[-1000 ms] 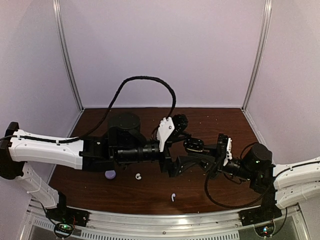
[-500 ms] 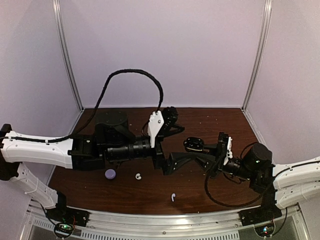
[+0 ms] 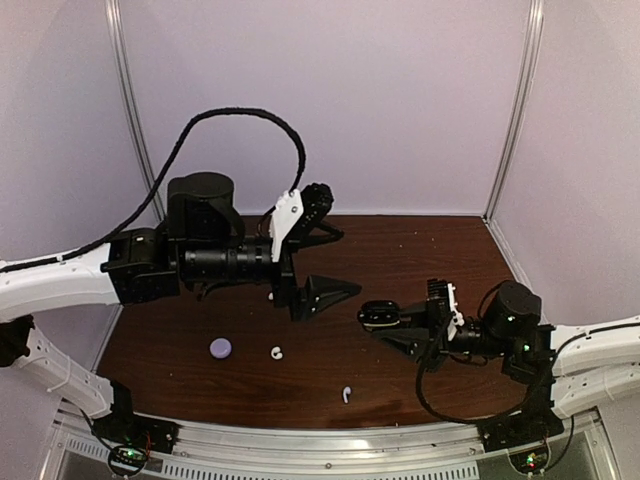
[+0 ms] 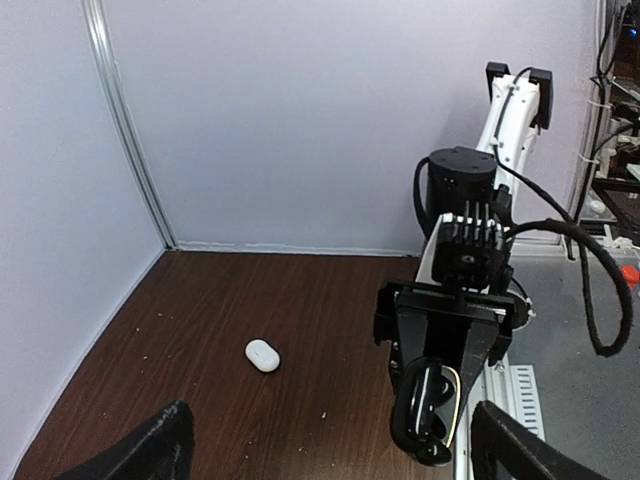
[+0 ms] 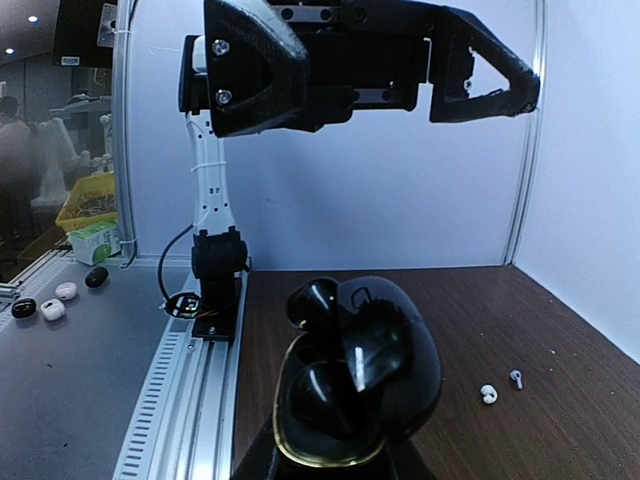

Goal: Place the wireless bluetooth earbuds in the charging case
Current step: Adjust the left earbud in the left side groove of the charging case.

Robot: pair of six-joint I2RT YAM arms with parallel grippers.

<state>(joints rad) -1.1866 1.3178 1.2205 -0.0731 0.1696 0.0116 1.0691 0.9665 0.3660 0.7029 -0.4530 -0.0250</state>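
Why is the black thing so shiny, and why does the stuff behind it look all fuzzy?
Right wrist view: the glossy black case sits close to the lens and mirrors the lights as white glints; the yellow thing far left is out of focus. Top view: the wide lens bends the wall post.

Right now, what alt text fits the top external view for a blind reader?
The right arm's fingers are shut on a glossy black earbud case held over a dark wooden table, while the left arm's fingers hang wide open nearby. Near the front edge lie a round lavender piece, a curled white earbud and a stemmed white earbud.
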